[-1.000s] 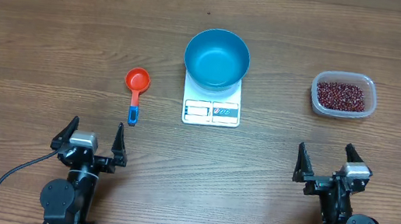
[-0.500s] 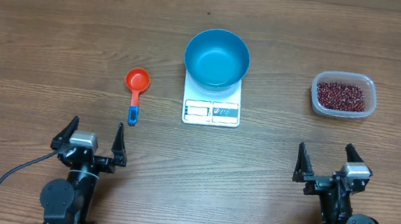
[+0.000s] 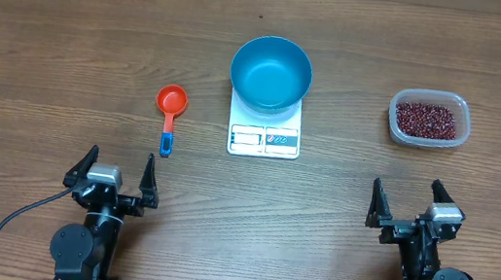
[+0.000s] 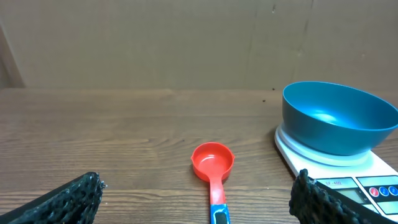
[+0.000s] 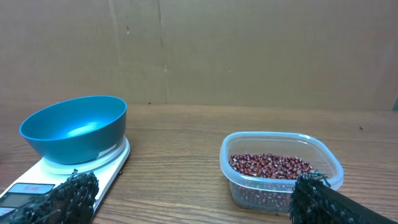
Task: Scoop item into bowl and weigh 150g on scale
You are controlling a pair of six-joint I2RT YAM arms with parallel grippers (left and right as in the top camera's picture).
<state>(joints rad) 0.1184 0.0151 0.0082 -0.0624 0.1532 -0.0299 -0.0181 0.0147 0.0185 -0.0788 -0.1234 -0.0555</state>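
The sky-blue bowl (image 3: 272,72) stands empty on the white scale (image 3: 263,138) at the table's middle; both also show in the left wrist view, bowl (image 4: 339,117) on scale (image 4: 367,180), and in the right wrist view, bowl (image 5: 73,127) on scale (image 5: 37,183). Dark red beans (image 3: 425,118) fill a clear container (image 3: 427,137) at the right, beans (image 5: 268,165) close ahead of the right gripper. An orange-red scoop (image 3: 170,109) with a blue handle end lies left of the scale, straight ahead of my left gripper (image 4: 198,202). Left gripper (image 3: 115,172) and right gripper (image 3: 407,202) stand open and empty near the front edge.
A brown cardboard wall (image 4: 186,43) closes off the far side of the wooden table (image 3: 69,36). Black cables run from both arm bases at the front edge.
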